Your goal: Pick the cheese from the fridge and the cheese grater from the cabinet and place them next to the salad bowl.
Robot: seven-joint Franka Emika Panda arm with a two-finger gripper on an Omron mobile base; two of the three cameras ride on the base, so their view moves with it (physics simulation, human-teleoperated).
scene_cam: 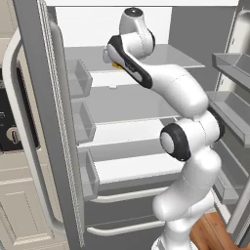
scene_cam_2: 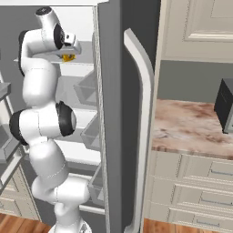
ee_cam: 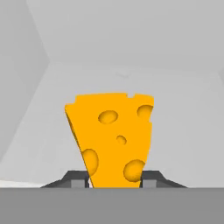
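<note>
The cheese [ee_cam: 111, 135], an orange-yellow wedge with holes, lies flat on a grey, see-through upper shelf of the open fridge [scene_cam: 53, 122]. My gripper [ee_cam: 114, 180] reaches into the fridge, and both dark fingertips [ee_cam: 78, 179] press against the wedge's lower sides. From the base, a sliver of the cheese [scene_cam: 115, 64] shows under the hand [scene_cam: 108, 56] at the upper shelf. The right base view has the cheese [scene_cam_2: 68, 58] just below the gripper [scene_cam_2: 70, 51], left of the fridge door [scene_cam_2: 111, 113].
Grey door bins [scene_cam: 80, 78] line the left door, and more bins [scene_cam: 234, 107] hang on the right door. Grey, see-through shelves [scene_cam: 132, 171] lie behind and below the arm. A marble counter [scene_cam_2: 191, 123] with a dark appliance [scene_cam_2: 225, 104] stands right of the fridge.
</note>
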